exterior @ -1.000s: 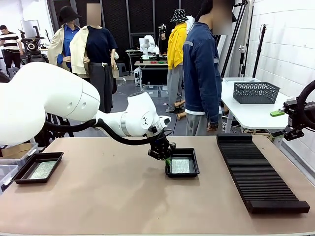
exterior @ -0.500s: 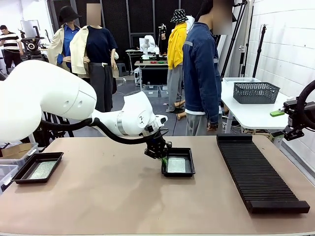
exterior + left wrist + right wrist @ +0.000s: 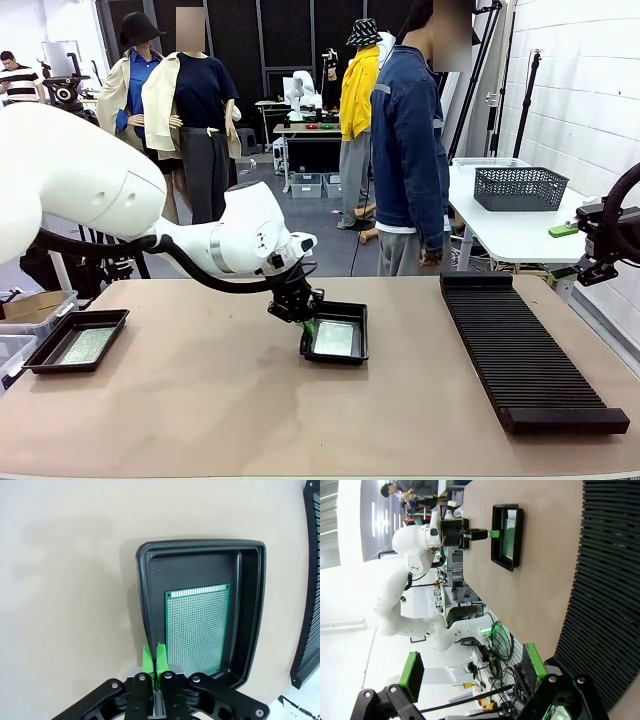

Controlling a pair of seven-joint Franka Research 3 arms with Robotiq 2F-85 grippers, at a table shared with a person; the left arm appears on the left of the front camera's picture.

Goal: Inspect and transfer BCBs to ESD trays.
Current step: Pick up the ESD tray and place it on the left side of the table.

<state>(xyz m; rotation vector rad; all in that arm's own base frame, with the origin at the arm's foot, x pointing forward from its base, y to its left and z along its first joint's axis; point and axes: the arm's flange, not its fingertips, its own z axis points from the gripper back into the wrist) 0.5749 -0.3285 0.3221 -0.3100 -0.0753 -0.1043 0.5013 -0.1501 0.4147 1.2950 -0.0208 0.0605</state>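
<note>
I see the left gripper point(image 3: 154, 652) pinching the near rim of an ESD tray point(image 3: 145, 610) at mid-desk; a PCB point(image 3: 196, 625) lies flat inside. The right gripper point(image 3: 472, 672) is spread wide, holding nothing.

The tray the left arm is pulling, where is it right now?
Front view: the tray sits mid-table, left of the ribbed rack, one circuit board inside, the left claw pinching its rim.
</note>
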